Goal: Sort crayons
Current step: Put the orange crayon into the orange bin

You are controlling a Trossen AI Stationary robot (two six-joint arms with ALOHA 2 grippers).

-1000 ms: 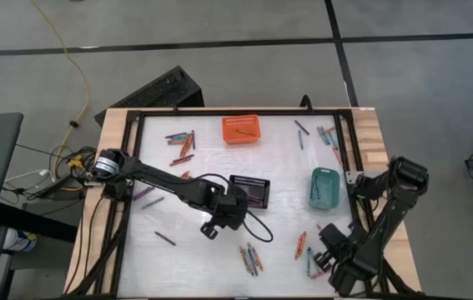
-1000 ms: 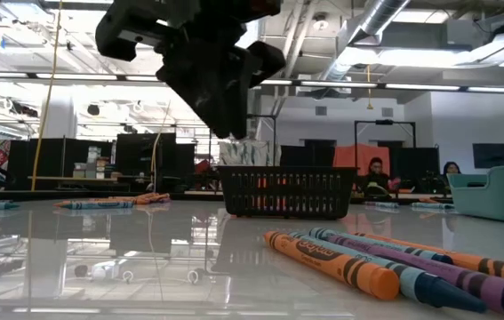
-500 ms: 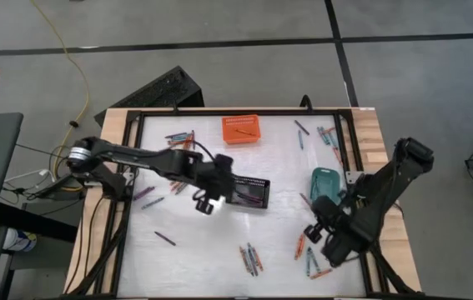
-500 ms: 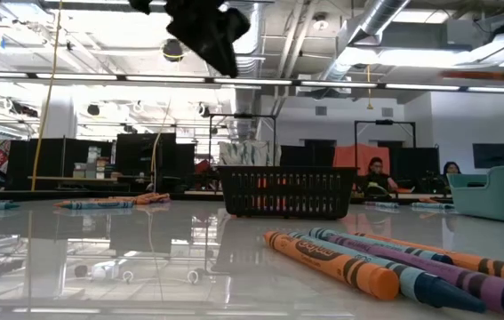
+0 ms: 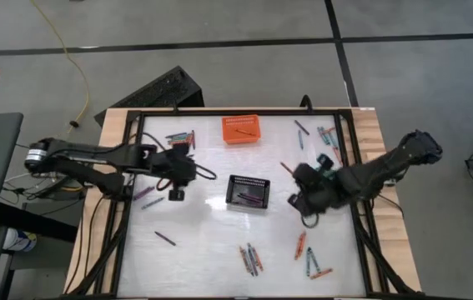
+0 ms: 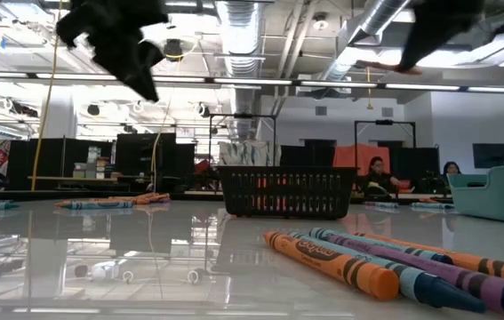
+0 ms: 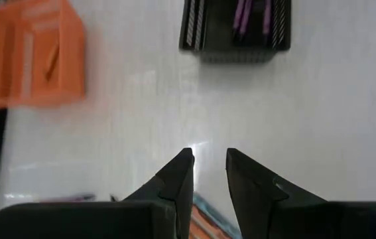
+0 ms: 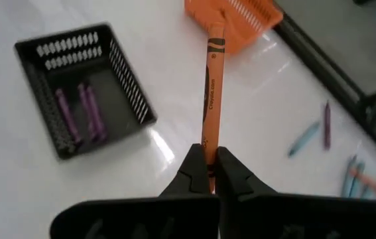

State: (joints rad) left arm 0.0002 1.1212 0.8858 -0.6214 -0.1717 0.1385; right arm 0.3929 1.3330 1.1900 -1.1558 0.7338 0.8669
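Observation:
My right gripper [image 8: 210, 162] hangs above the table [image 5: 211, 250] just right of the black basket [image 5: 249, 192], shut on an orange crayon [image 8: 211, 79]. My left gripper [image 7: 207, 159] is open with nothing between its fingers; it hovers over the table's left part [image 5: 188, 169] and points toward the black basket, which holds purple crayons [image 8: 81, 109]. One crayon lies in the orange basket [image 5: 241, 129] at the far edge. Loose crayons lie flat near the front edge [image 5: 250, 258], at the far left [image 5: 182, 137] and at the far right [image 5: 328, 137]. My right gripper pinches the orange crayon near one end [image 8: 207, 136] between its two fingertips. The fingers slant down and lie along the crayon, which sticks straight out past the tips. The crayon is lifted clear of the table.
The teal basket [image 6: 500, 191] stands at the right, mostly under my right arm in the high view. A black frame [image 5: 132, 167] borders the table. More crayons lie at the left [image 5: 148, 196] and front right [image 5: 311, 260]. People sit in the room beyond.
My left gripper has risen and drawn back from the black basket toward the table's left edge. My right gripper has risen from the crayons at the front right and swung toward the far edge and the table's middle, turning as it went and carrying the orange crayon.

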